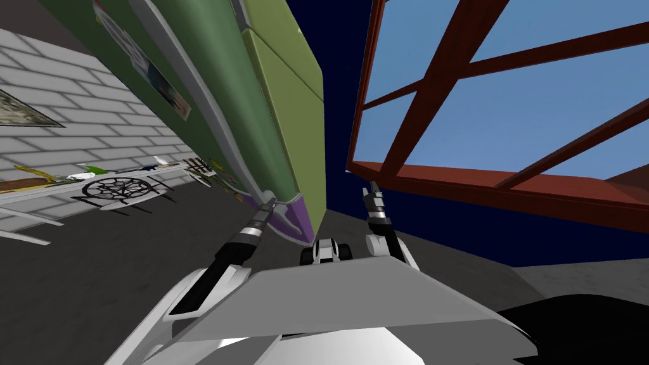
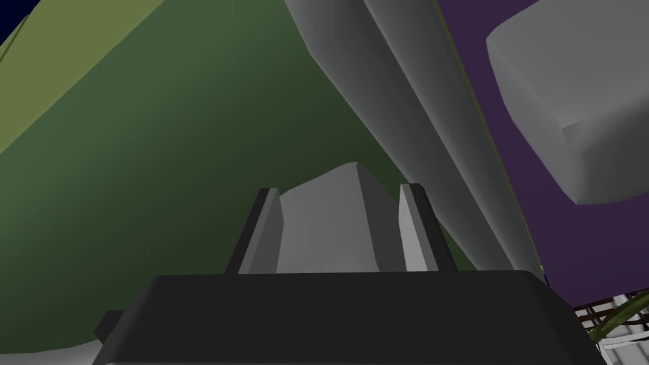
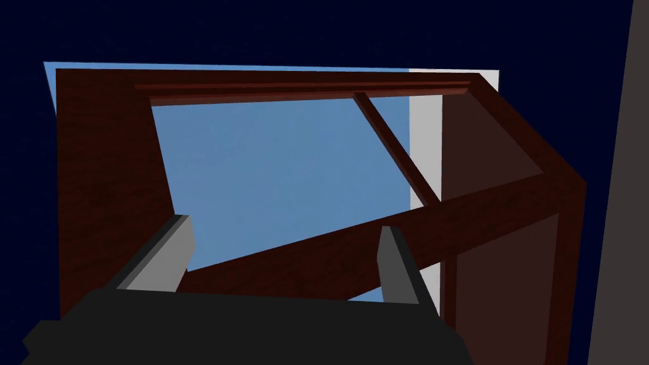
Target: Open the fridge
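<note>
1. The fridge [image 1: 209, 95] is a tall green cabinet. Its door [image 2: 158, 158] looks like a stiff, heavy slab that will only swing on its hinge, so I would expect it to need a steady pull along an arc and not a jerk.
2. The long grey handle [image 2: 386, 114] is the place to take hold. It is rigid and smooth-faced, so a loose grip could slide along it.
3. The left hand [image 2: 340, 190] is at the handle's near end. Its two fingers [image 2: 415, 228] are set against the sides of the grey end block [image 2: 329, 241], clamped on it as far as I can judge.
4. From that hand, the handle's bar runs up and away along the door. The green face lies just behind the fingers, and a purple panel [image 2: 570, 241] with its own grey block [image 2: 570, 108] sits off to one side.
5. The right hand [image 1: 374, 192] is raised beside the left, well apart from the fridge, with its fingers spread and holding nothing.
</note>
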Controlling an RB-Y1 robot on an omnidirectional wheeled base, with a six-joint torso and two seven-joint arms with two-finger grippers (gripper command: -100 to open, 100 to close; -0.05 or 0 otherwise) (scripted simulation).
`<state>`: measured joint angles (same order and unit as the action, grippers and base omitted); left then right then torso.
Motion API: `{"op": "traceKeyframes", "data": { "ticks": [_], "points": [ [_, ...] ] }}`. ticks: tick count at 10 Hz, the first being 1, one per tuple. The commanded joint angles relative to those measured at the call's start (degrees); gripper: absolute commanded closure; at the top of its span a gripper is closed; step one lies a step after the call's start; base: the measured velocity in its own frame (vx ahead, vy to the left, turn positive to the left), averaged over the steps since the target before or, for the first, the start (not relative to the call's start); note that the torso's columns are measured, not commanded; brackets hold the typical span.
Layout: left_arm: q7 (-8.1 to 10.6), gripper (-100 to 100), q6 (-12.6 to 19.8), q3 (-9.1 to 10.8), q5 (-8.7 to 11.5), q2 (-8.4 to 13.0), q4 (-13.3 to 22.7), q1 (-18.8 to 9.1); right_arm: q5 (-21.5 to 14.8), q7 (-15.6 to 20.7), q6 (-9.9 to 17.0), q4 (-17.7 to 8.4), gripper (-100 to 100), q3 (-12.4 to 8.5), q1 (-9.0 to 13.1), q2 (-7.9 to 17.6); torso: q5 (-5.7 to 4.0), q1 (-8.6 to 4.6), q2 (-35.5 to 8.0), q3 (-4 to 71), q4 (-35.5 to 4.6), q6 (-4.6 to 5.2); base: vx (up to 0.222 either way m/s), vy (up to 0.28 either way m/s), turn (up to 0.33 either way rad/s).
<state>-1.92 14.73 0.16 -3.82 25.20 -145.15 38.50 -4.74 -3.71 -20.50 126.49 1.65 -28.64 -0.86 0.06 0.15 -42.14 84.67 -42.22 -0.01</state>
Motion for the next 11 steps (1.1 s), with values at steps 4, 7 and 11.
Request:
{"op": "traceKeyframes", "data": {
  "ticks": [4, 7, 11],
  "points": [
    [1.44, 100, -1.02, 1.28, 2.36, 3.62, 1.72, -1.33, 0.00, 0.00, 0.01, -0.01, 0, -0.02, 0.04, 0.02, 0.07, 0.73, -0.14, -0.05, -0.23, -0.17, -0.206, 0.196, -0.193],
    [2.41, 100, -1.69, 2.14, 3.94, 6.04, 2.87, -2.22, 0.00, 0.00, 0.01, -0.01, 0, -0.02, 0.04, 0.03, -0.01, 0.60, 0.19, 0.20, -0.19, -0.16, -0.278, 0.228, -0.215],
    [3.85, 100, -2.71, 3.42, 6.30, 9.66, 4.60, -3.55, 0.00, 0.00, 0.01, -0.01, 0, -0.02, 0.02, 0.02, -0.10, 0.62, 0.31, 0.32, -0.26, -0.33, -0.251, 0.197, -0.195]
  ]
}}
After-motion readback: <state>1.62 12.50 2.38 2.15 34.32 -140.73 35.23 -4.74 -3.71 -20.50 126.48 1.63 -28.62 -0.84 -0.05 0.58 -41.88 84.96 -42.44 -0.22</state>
